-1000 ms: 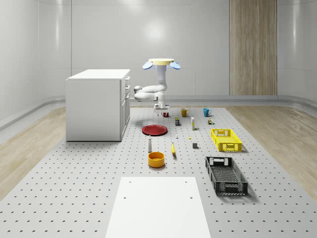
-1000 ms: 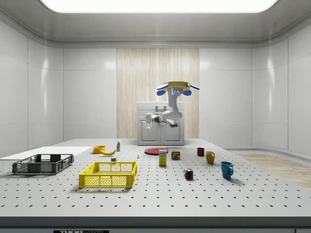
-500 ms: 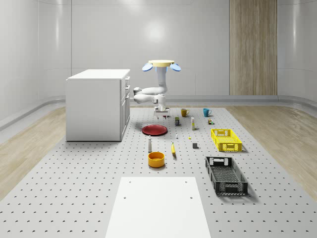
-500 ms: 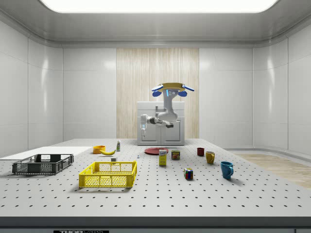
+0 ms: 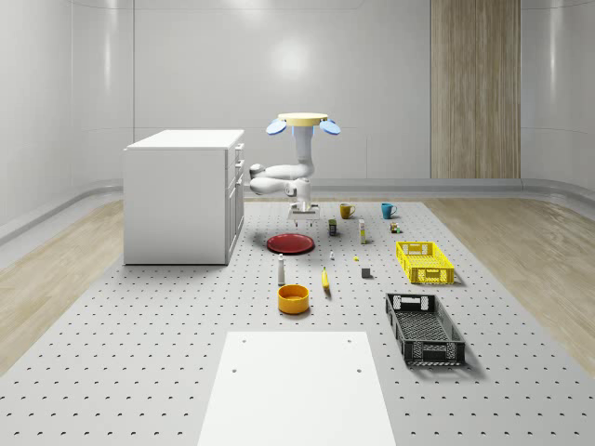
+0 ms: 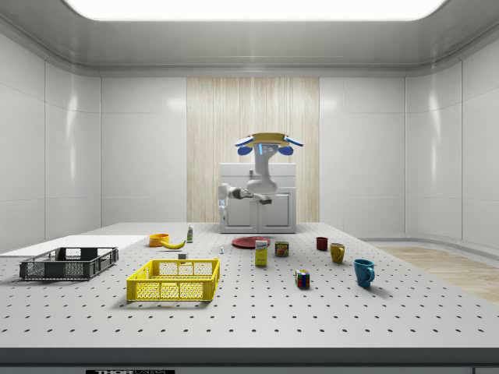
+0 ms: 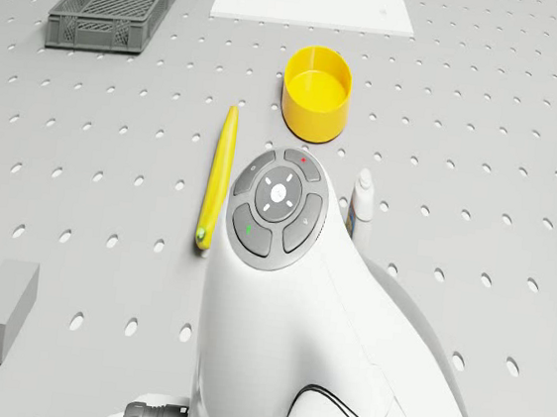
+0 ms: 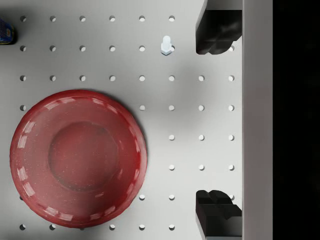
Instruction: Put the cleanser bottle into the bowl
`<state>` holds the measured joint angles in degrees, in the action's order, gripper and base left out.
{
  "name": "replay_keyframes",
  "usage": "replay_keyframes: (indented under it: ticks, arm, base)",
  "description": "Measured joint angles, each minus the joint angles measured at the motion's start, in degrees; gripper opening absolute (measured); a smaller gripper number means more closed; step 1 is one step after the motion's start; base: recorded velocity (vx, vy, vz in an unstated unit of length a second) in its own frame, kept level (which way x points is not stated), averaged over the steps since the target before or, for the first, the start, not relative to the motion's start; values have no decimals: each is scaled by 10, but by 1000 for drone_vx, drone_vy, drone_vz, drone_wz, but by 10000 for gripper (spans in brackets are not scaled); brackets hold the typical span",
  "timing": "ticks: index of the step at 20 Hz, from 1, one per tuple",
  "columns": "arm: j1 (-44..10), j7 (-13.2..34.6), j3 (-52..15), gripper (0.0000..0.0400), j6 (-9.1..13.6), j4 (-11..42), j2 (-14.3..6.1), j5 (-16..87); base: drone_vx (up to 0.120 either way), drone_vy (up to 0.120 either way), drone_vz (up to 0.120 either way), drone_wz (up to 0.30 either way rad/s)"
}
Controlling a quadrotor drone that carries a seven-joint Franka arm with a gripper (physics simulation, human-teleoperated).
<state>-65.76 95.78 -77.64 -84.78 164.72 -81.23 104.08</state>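
Cleanser bottle (image 5: 281,269) stands upright mid-tabletop, just beyond the yellow bowl (image 5: 293,298), untouched. Gripper (image 8: 218,120) hangs spread wide and empty beside the red plate (image 8: 77,160). Drone (image 5: 303,122) hovers, having drifted nearer the yellow bowl; approach not finished.

Perforated table (image 5: 139,353) bearing: white cabinet (image 5: 181,200) far left; red plate (image 5: 290,243), bottle (image 5: 281,269), yellow bowl (image 5: 293,298), banana (image 5: 325,279) centre; yellow crate (image 5: 424,262), black crate (image 5: 424,328) right; mugs (image 5: 346,211) far; white sheet (image 5: 297,386) near.
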Motion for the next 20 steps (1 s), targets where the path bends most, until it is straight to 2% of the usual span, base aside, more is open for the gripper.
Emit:
replay_keyframes:
  ticks: [2,20]
  arm:
    - [-1,1,-1,400,-3,0,-3,-1]
    - [-6,5,-4,400,-24,-1,-25,-11]
  base:
    - [120,0,120,0]
    - [120,0,0,0]
